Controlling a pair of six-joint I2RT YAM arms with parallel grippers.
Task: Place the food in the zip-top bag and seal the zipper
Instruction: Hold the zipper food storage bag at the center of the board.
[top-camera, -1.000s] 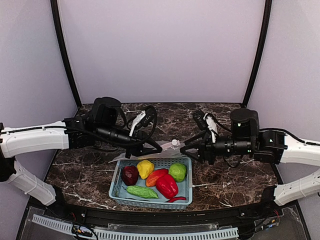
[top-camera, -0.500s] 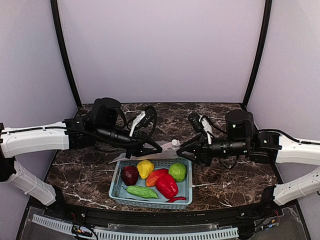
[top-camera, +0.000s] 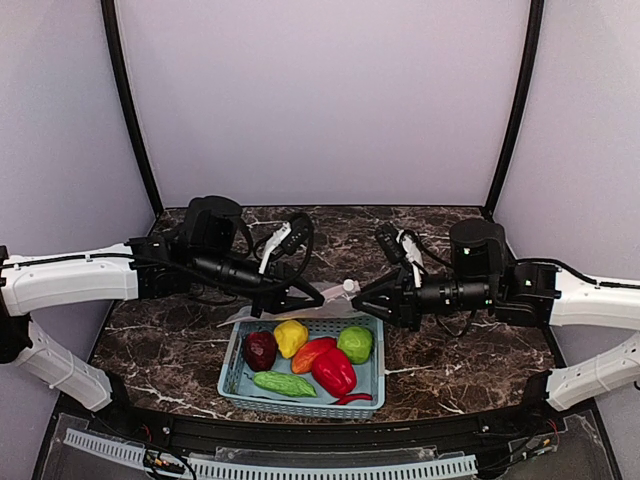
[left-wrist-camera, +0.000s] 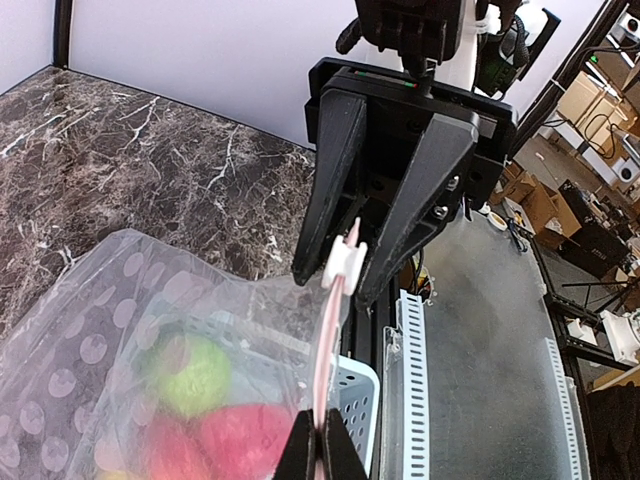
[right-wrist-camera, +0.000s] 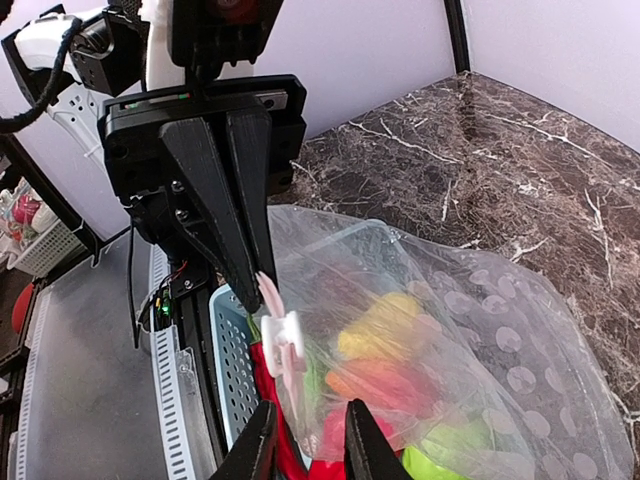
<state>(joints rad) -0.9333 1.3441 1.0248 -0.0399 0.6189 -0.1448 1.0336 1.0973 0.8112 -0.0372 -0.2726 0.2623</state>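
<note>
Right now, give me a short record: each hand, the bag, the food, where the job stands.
left hand: shut on the zipper
right hand: open, straddling the slider tab
zip-top bag: stretched between both hands, by the light blue basket's far edge
food: lying in that basket
progress: nothing bagged yet

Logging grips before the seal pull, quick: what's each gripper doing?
Left gripper: shut on the zipper strip.
Right gripper: open, jaws either side of the slider tab.

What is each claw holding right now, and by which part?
Left claw pinches the zip-top bag by its zipper strip. Right claw straddles the slider tab, jaws apart, holding nothing.
</note>
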